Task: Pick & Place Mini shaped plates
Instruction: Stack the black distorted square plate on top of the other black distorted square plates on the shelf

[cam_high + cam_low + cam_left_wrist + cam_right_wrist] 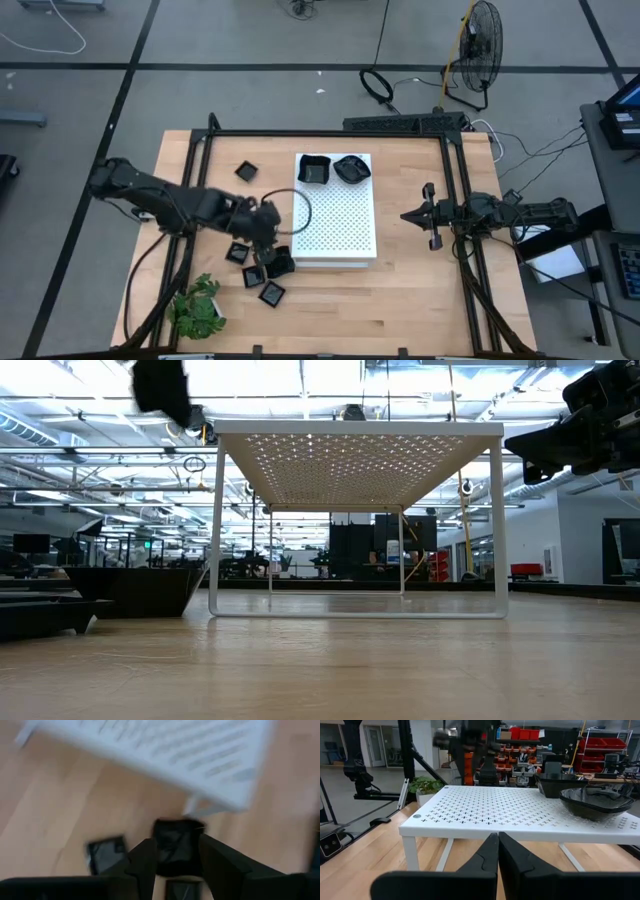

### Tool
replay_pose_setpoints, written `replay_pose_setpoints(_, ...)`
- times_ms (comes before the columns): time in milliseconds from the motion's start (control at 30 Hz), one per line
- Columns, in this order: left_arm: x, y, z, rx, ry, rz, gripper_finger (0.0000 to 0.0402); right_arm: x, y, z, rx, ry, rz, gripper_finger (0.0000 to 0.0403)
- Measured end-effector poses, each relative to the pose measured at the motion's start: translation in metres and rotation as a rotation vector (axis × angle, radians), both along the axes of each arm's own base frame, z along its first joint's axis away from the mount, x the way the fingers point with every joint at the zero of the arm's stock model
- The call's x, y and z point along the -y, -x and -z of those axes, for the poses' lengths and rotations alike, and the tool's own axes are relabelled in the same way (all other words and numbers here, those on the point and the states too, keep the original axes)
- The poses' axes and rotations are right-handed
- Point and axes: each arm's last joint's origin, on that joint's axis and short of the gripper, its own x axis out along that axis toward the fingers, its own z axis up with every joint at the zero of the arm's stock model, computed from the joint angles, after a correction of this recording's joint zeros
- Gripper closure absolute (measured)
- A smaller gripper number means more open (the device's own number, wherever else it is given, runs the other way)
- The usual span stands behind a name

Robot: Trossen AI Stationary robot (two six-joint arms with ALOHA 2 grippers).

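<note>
Mini shaped plates point(262, 270): cluster lies on the table point(420, 300) just off the white perforated board's point(335, 215) near-left corner; two more already sit on the board's far end, one square point(313, 169), one rounded point(351, 168). Left hand point(176, 865) hangs over the cluster, fingers still well above the plates. Blurry wrist view, but no contact yet. Right hand point(498, 851) closed on nothing, parked well to the board's right.

For this step: centre the fingers on opposite raised rims, clamp squarely, lift straight up to clear the neighbouring plates and the board's edge.

Plates are glossy black, likely slick. Board is matte white with slim legs; table is pale wood.
</note>
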Motion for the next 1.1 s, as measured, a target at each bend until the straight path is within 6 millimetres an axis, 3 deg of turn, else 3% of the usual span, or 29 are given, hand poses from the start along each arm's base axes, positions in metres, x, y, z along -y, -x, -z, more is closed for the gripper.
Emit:
replay_pose_setpoints(267,0.016,0.024,0.059,-0.093,0.139,-0.55,0.0249,0.0,0.0,0.0,0.0,0.0,0.0,0.0403)
replay_pose_setpoints(367,0.021,0.032,0.08,-0.125,0.226,-0.674,0.025,0.0,0.0,0.0,0.0,0.0,0.0,0.0403)
replay_pose_setpoints(667,0.027,0.033,0.115,-0.016,0.387,-0.74,0.025,0.0,0.0,0.0,0.0,0.0,0.0,0.0403)
replay_pose_setpoints(1100,0.027,0.032,0.138,-0.074,0.342,-0.793,0.025,0.0,0.0,0.0,0.0,0.0,0.0,0.0403)
